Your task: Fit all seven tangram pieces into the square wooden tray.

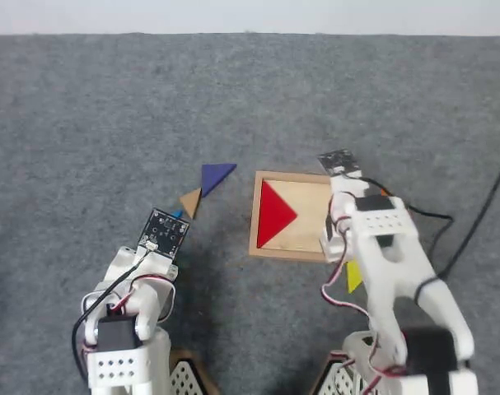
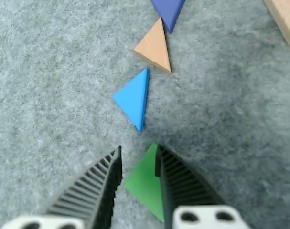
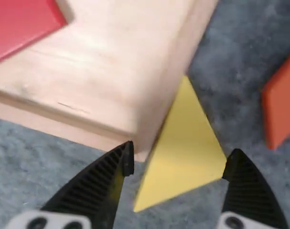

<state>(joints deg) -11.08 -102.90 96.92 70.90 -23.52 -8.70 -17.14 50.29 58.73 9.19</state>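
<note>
Now, my right claw (image 3: 181, 150) stands open astride the yellow triangle (image 3: 187, 124), which points away from me, lying against the tray (image 3: 102, 62) at its outer wall.

I see the red triangle (image 1: 274, 214) lying flat inside the wooden tray (image 1: 254, 216); the yellow triangle (image 3: 183, 143) touches its outer corner.

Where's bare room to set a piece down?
Free: tray wood right of the red triangle; grey mat beyond the tray. Crowded: dark blue triangle, tan triangle, green square left of tray; yellow triangle, orange piece by its near corner.
</note>
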